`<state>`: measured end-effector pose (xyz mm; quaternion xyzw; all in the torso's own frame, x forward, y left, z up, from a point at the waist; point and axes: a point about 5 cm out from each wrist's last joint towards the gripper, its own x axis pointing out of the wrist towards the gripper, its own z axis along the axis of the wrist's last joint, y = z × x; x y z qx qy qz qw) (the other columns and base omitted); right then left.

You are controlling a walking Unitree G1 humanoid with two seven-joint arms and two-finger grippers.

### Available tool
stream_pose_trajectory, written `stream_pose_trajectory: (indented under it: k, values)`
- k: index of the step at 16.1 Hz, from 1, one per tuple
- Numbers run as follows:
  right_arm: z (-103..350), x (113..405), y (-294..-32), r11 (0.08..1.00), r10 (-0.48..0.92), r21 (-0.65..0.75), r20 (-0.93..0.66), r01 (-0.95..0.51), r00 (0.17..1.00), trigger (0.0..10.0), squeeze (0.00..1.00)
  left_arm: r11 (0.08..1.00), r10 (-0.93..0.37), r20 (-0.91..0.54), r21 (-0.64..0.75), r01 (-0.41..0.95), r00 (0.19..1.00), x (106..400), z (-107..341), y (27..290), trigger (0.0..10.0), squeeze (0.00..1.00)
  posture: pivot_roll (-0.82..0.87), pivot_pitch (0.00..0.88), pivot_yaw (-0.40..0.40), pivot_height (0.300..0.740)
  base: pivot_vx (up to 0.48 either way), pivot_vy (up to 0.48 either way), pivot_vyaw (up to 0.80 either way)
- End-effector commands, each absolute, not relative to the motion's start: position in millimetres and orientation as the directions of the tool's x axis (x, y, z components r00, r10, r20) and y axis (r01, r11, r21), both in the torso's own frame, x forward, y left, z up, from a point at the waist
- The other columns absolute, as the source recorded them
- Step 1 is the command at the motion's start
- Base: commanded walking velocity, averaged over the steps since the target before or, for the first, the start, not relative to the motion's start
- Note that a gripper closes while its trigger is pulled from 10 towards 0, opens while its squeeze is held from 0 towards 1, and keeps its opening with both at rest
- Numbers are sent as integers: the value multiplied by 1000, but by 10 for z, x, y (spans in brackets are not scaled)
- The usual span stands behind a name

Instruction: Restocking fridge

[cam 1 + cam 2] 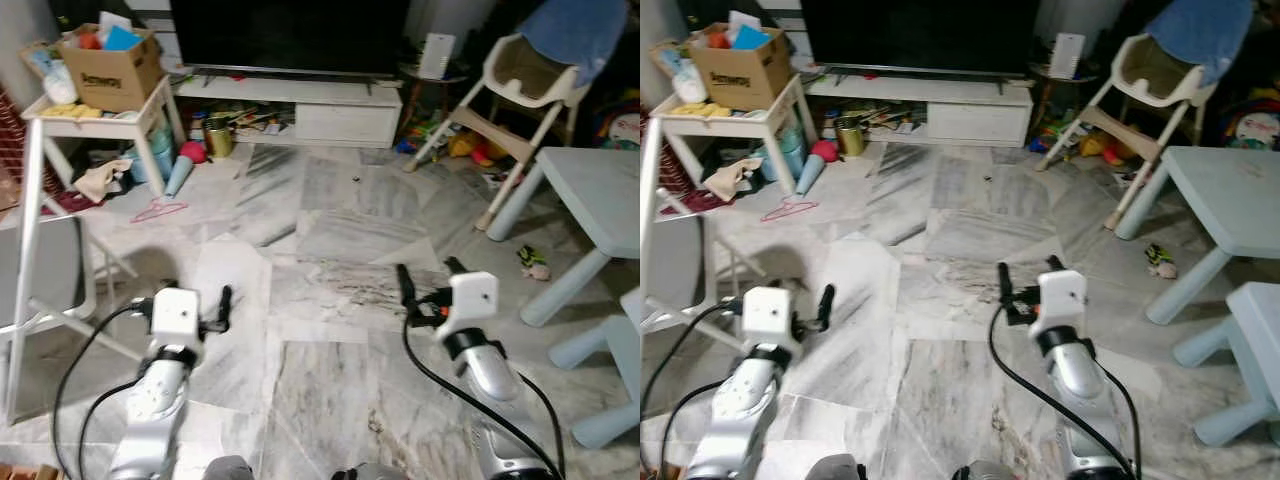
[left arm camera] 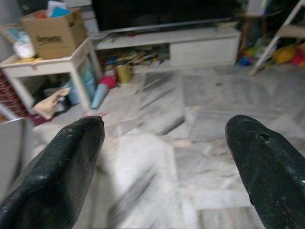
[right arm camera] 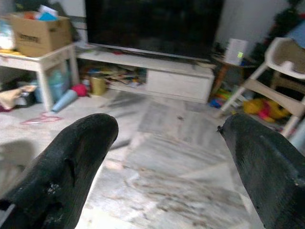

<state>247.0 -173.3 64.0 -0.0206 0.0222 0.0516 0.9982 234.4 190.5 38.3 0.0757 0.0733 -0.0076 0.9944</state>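
Left eye view: we face a living room's marble floor (image 1: pixel 330 300), both arms raised, carrying nothing. Our left tool (image 1: pixel 195 305) and right tool (image 1: pixel 428 285) have their black fingers spread apart, empty. We see no fridge or groceries here, so we cannot judge which arm is nearer. A cardboard box (image 1: pixel 110 65) holding assorted items sits on a white desk (image 1: pixel 95 115) far left; a television (image 1: pixel 290 35) stands ahead.
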Motion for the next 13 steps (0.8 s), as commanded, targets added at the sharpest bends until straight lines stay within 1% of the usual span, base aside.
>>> stream_pose_trajectory:
  k: [1,4,7,8,10,13]
  values:
    - [599,2439,-1817,996,66,-55,-61,-69,996,10000,0,987,8,-137,162,15,991,2336,397,1954,10000,0,35,0,-34,740,0,0,0]
    - [570,2335,-1910,998,24,-63,-66,-28,998,10000,0,983,11,-152,184,17,988,2250,364,2050,10000,0,24,0,-19,740,0,0,0]
    - [533,2219,-2014,993,4,-114,-79,-13,997,10000,0,987,34,-161,163,-8,986,2136,336,2078,10000,0,16,0,-14,740,0,0,0]
    - [530,2206,-2032,990,11,-142,-76,-22,997,10000,0,987,39,-168,160,-12,985,2094,308,2067,10000,0,14,0,-15,740,0,0,0]
    - [540,2215,-2045,990,1,-137,-74,-11,997,10000,0,988,39,-179,156,-10,983,2064,268,2044,10000,0,11,0,-17,740,0,0,0]
    - [550,2267,-2054,991,-30,-130,-70,21,997,10000,0,989,27,-171,148,-1,985,2100,284,2018,10000,0,11,0,-17,740,0,0,0]
